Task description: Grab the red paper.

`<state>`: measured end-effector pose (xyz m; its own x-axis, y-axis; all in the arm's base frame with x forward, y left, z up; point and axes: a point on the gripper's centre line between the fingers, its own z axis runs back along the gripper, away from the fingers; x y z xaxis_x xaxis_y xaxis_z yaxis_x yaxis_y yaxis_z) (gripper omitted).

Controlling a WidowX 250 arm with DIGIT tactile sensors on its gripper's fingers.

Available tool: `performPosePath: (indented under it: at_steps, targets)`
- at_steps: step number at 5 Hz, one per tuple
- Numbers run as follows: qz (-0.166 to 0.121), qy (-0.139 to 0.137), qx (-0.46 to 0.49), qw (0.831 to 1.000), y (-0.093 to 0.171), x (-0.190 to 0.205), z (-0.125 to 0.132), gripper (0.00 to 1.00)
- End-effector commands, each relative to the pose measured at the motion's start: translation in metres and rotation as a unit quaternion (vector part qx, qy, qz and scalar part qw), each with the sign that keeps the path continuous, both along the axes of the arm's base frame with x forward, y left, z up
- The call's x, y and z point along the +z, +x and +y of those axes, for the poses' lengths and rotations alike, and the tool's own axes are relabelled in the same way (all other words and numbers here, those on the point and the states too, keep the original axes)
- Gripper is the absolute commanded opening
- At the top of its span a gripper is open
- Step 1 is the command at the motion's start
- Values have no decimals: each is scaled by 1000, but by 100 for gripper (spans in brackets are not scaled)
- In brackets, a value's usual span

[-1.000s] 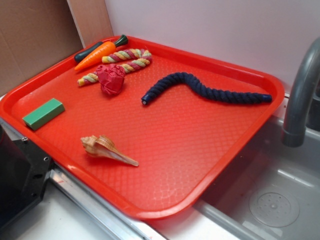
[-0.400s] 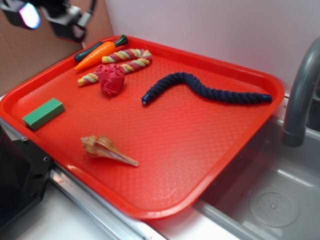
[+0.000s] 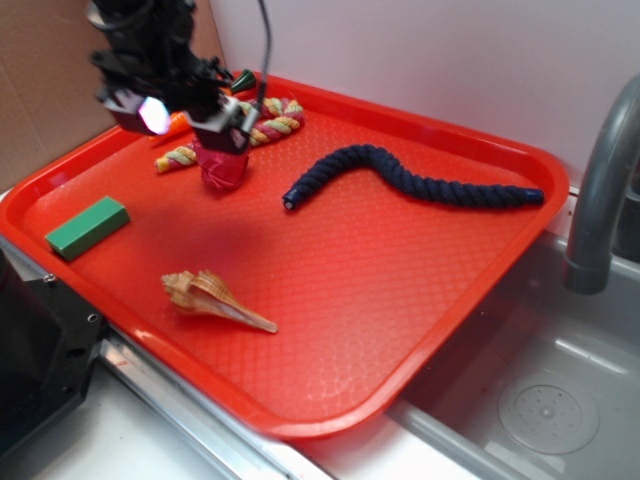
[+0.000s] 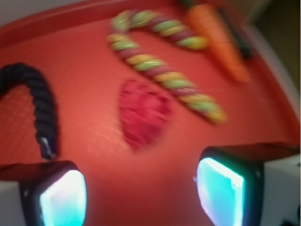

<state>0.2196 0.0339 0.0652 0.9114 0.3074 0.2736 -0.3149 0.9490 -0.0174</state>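
The red paper [image 3: 224, 170] is a dark red, creased, heart-shaped wad lying on the big red tray [image 3: 380, 290], near its far left part. Its top is partly covered by my gripper [image 3: 180, 118], which hangs above and just left of it. In the wrist view the red paper [image 4: 142, 113] lies ahead of the gripper [image 4: 141, 193], between the lines of the two glowing pads [image 4: 220, 190], with tray floor in the gap. The jaws stand wide apart and hold nothing.
An orange toy carrot [image 4: 218, 37] and a striped twisted rope [image 4: 164, 70] lie just beyond the paper. A dark blue rope [image 3: 410, 180] lies in the tray's far right part. A green block [image 3: 87, 226] and a seashell [image 3: 215, 298] lie nearer. A sink and grey faucet [image 3: 600, 190] are right.
The gripper has come in from the upper left and dropped towards the red paper, now covering its top in the exterior view. Nothing on the tray has moved.
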Motion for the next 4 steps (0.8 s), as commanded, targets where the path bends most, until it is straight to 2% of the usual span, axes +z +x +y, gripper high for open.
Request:
performPosePath:
  at_steps: [1, 2, 3, 4]
  targets:
    - [4, -6, -33, 999, 43, -42, -7, 100]
    - [-7, 49, -23, 999, 49, -48, -9, 0]
    - [-7, 55, -22, 998, 42, -48, -7, 0]
    - [4, 63, -34, 997, 30, -3, -8, 0]
